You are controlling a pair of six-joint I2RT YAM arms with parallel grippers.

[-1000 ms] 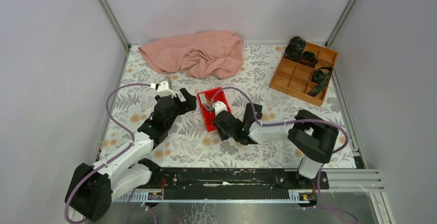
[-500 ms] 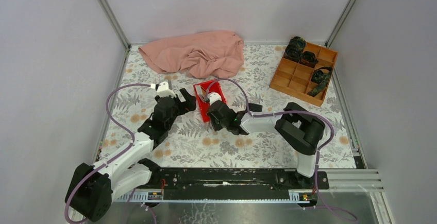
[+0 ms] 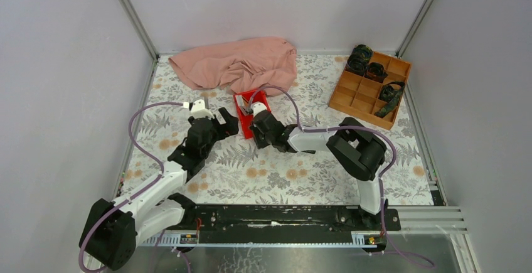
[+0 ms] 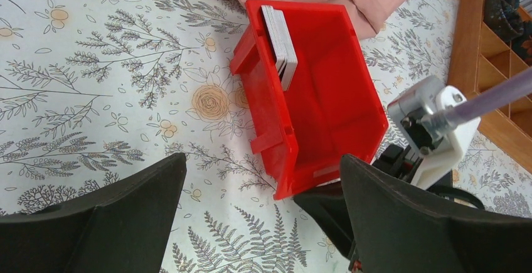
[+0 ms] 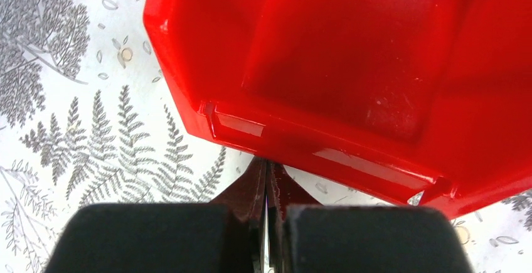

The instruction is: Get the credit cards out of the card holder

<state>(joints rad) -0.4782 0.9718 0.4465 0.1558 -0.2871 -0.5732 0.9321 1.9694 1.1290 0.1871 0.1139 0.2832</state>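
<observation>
Several light grey credit cards (image 4: 279, 44) stand on edge against the left wall of a red tray (image 4: 326, 97). The card holder is the red tray. My right gripper (image 5: 266, 163) is shut with nothing between its fingers, and its tips press against the near wall of the red tray (image 5: 351, 66). From above, the right gripper (image 3: 256, 125) sits at the near end of the red tray (image 3: 250, 107). Just left of the tray, my left gripper (image 3: 227, 124) hangs open over the cloth-patterned table, and nothing lies between its fingers (image 4: 125, 216).
A crumpled pink cloth (image 3: 238, 64) lies just beyond the tray at the back. A wooden compartment box (image 3: 370, 88) with dark items in it stands at the back right. The right arm's purple cable loops over the tray area.
The right arm has stretched forward and left, its shut gripper pushing the red tray away towards the pink cloth. The left arm has not moved.
</observation>
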